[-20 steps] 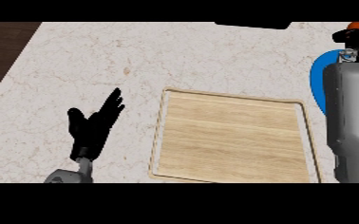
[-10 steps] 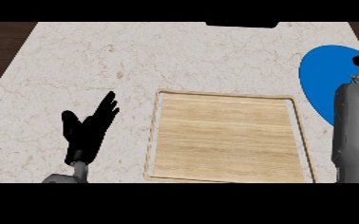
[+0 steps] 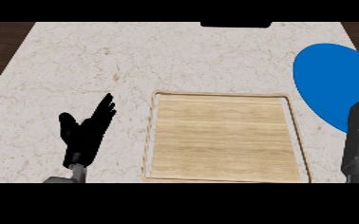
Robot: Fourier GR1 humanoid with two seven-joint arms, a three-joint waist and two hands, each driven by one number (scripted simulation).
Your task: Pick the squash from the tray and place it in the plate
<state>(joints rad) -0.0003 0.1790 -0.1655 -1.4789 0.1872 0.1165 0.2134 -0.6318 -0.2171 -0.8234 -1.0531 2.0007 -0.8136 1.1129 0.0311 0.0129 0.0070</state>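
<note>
One robot hand shows in full: the left robot hand (image 3: 84,135), low at the left of the head view, over the pale marbled counter (image 3: 140,61). Its fingers are straight and spread apart, pointing up and slightly right, the thumb standing off to the left. It holds nothing and touches no object.

Just right of that robot hand, with a narrow strip of bare counter between them, lies the wooden tray (image 3: 223,137). It is rectangular with a raised rim, and its near edge runs along the lower border of the view. Only plain wood grain shows inside the rim.

Far beyond the tray and to the right of the left robot hand, a flat black object (image 3: 235,24) sits at the counter's far edge. It is cut off by the top of the view, and I cannot tell what it is.

Further right, well apart from the left robot hand and just past the tray's right rim, is the blue plate (image 3: 326,83). It is cut off by the right border, and the visible part is plain blue.

At the extreme right, a dark strip of the right arm (image 3: 351,142) rises from the lower edge and overlaps the plate's lower part. The right robot hand itself cannot be made out, so its state cannot be told.

Squash: not visible in this view, so its location cannot be told.
</note>
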